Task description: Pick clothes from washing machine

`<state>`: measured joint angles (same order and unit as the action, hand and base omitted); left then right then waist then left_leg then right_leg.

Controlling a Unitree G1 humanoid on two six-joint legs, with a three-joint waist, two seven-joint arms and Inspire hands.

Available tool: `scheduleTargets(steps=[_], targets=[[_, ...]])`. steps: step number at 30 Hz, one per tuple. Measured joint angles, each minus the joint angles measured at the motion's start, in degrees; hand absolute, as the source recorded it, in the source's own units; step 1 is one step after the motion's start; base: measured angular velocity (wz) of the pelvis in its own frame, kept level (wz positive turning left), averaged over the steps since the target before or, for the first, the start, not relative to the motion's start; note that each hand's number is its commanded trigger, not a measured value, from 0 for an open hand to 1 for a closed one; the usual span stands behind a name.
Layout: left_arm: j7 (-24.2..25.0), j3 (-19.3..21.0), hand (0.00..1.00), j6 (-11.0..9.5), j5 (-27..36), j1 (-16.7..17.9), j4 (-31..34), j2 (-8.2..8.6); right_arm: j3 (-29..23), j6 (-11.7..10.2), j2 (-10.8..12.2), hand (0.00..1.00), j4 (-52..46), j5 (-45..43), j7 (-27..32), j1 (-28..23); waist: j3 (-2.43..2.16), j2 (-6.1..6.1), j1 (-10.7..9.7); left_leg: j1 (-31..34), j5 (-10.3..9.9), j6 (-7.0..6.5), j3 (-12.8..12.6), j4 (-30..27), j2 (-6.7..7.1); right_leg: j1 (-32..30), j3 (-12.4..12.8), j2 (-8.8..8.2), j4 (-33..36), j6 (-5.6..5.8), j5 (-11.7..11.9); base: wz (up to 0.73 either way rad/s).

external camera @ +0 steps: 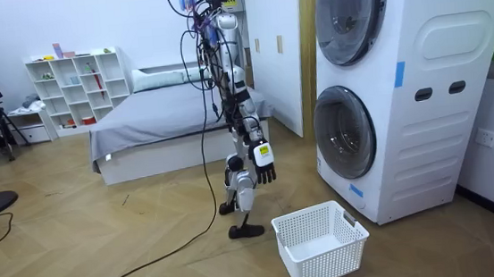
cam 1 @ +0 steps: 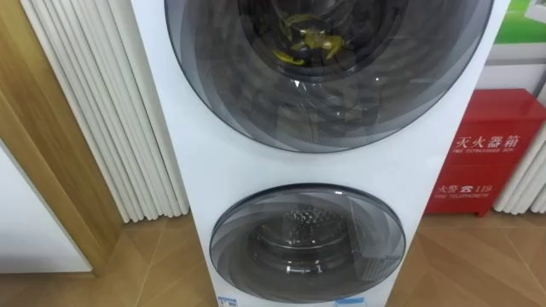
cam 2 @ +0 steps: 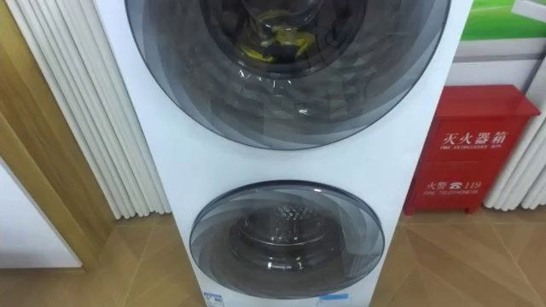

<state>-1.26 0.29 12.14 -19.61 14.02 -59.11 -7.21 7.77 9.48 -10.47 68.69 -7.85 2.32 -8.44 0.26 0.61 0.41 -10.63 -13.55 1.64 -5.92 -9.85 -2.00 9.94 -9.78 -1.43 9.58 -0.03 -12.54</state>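
Currently robot stands a few steps from the washing machine (cam 1: 183,128), both doors shut. Yellow clothes (cam 1: 309,43) sit in the upper drum. White basket (external camera: 315,251) on floor nearby. Right hand (external camera: 264,160) hangs low; its fingers are open.

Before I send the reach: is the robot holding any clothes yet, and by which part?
Nothing held: the right hand hangs open and empty, short of the washing machine.

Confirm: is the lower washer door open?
No, the lower door sits closed, flush against the white front of the washing machine.
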Motion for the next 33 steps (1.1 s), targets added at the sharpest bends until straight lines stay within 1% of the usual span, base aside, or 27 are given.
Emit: scheduleTargets(steps=[9,12,15,18,19,21,23,24,25,26,27,28,29,30,31,32,33], targets=[[0.00,-0.65,0.00,-0.02,-0.16,0.00,-0.01,-0.10,0.05,-0.03,-0.02,0.00,-0.11,0.03,-0.58,0.10,-0.10,-0.20,0.07,-0.03,0.00,0.00,-0.02,-0.01,0.00,0.01,-0.03,0.00,0.15,0.00,0.00,0.00],[0.00,-1.27,0.00,-0.04,-0.09,0.00,0.00,-0.25,0.05,-0.09,-0.01,0.00,-0.10,0.30,-0.54,0.09,-0.04,-0.29,-0.02,-0.02,0.00,0.00,-0.05,0.03,0.00,-0.12,-0.23,-0.04,0.03,0.00,0.00,0.00],[0.00,-1.64,0.00,-0.38,-0.04,0.03,-0.07,-0.28,-0.12,-0.10,-0.03,0.00,-0.14,1.99,-0.26,0.24,-0.04,-0.28,0.04,0.03,0.00,0.00,-0.09,0.13,0.01,-0.43,-0.18,-0.04,0.07,0.02,-0.01,0.00],[0.04,-1.55,0.00,-0.64,-0.32,0.12,-0.08,-0.24,-0.51,-0.10,-0.29,0.00,-0.83,6.76,0.96,0.26,-0.02,-0.30,0.14,0.12,0.00,0.00,-0.16,0.19,0.00,-0.41,0.15,-0.02,0.25,0.02,-0.01,-0.05],[0.23,-1.08,0.00,-0.87,-1.18,0.04,-0.08,-0.14,-1.87,-0.14,-0.34,0.00,-1.91,8.29,1.40,0.28,-0.02,-0.30,0.21,0.30,0.00,0.00,-0.24,0.12,-0.01,-0.76,0.30,-0.02,0.38,0.02,0.00,-0.06],[0.28,0.02,0.00,-1.19,-1.37,-0.33,0.01,-0.12,-4.92,-0.80,-0.45,0.00,-4.26,11.94,1.90,0.35,0.06,-0.47,0.04,0.49,0.00,0.00,-0.26,0.06,0.00,-0.91,0.19,-0.06,0.46,0.02,0.00,-0.02],[0.24,2.06,0.00,-2.10,-1.23,-0.73,-0.02,-0.25,-7.53,-1.79,-0.78,0.00,-11.25,14.74,2.77,0.42,0.11,-0.61,-0.05,0.34,0.00,0.00,-0.44,0.10,-0.01,-0.82,0.19,-0.08,0.40,0.00,0.03,-0.02],[0.22,2.22,0.00,-2.53,-1.23,-0.78,-0.01,-0.43,-8.16,-2.30,-0.86,0.00,-13.34,15.06,2.95,0.59,0.12,-0.65,-0.13,0.26,0.00,0.00,-0.44,0.12,-0.01,-0.74,0.19,-0.08,0.41,0.00,0.03,0.00],[0.20,3.15,0.00,-3.45,-1.24,-0.84,0.00,-0.65,-9.51,-3.96,-0.90,0.00,-15.54,15.61,3.32,1.80,0.18,-0.75,-0.25,0.00,0.00,0.00,-0.43,0.20,-0.02,-0.46,0.13,-0.07,0.39,0.00,0.05,0.06],[0.21,3.52,0.00,-4.25,-1.23,-1.11,0.01,-1.15,-10.38,-4.99,-0.98,0.00,-17.89,16.36,3.97,3.15,0.24,-1.04,-0.40,-0.11,0.00,0.00,-0.40,0.19,-0.02,-0.08,-0.23,-0.10,0.27,0.00,0.05,0.12],[0.21,3.52,0.00,-4.59,-1.23,-1.31,0.01,-1.47,-10.76,-5.54,-1.01,0.00,-19.17,16.93,4.17,3.56,0.25,-1.23,-0.58,-0.09,0.00,0.00,-0.39,0.19,-0.01,0.07,-0.53,-0.13,0.10,0.01,0.05,0.19],[0.21,3.51,0.00,-5.20,-1.17,-1.36,0.34,-2.03,-11.46,-5.86,-1.08,0.00,-22.73,18.33,4.50,4.38,0.32,-1.59,-0.55,0.04,0.00,0.00,-0.40,0.23,-0.03,-0.02,-0.71,-0.11,0.16,0.01,0.05,0.10],[0.19,3.49,0.00,-5.31,-1.19,-1.23,1.08,-2.42,-11.46,-5.91,-1.34,0.00,-27.23,20.01,5.07,5.21,0.53,-1.85,-0.38,0.16,0.00,0.00,-0.40,0.22,-0.07,-0.15,-0.62,-0.07,0.13,0.01,0.05,0.04],[0.16,3.55,0.00,-5.34,-1.19,-1.29,1.10,-2.58,-11.45,-5.99,-1.59,0.00,-29.43,20.56,5.25,5.64,0.60,-1.98,-0.30,0.23,0.00,0.00,-0.40,0.22,-0.06,-0.21,-0.63,-0.06,0.13,0.01,0.05,0.00],[0.11,3.99,0.00,-5.24,-1.20,-1.29,1.13,-2.69,-11.45,-6.06,-2.34,0.00,-32.50,21.16,5.56,6.90,0.57,-2.22,-0.27,0.37,0.00,0.00,-0.38,0.17,-0.04,-0.63,-0.61,-0.09,0.13,0.01,0.05,0.00],[0.10,4.05,0.00,-5.12,-1.20,-1.31,1.30,-2.82,-11.39,-6.12,-3.12,0.00,-35.43,21.48,6.49,8.08,0.43,-2.17,-0.03,0.55,0.00,0.00,-0.37,0.15,0.01,-0.88,-0.61,-0.14,0.17,0.01,0.05,0.00],[0.10,4.07,0.00,-5.09,-1.20,-1.33,1.40,-2.89,-11.44,-6.14,-3.35,0.00,-36.80,21.52,7.08,8.73,0.38,-2.23,-0.02,0.69,0.00,0.00,-0.36,0.16,0.01,-0.95,-0.60,-0.14,0.17,0.01,0.05,0.00]])
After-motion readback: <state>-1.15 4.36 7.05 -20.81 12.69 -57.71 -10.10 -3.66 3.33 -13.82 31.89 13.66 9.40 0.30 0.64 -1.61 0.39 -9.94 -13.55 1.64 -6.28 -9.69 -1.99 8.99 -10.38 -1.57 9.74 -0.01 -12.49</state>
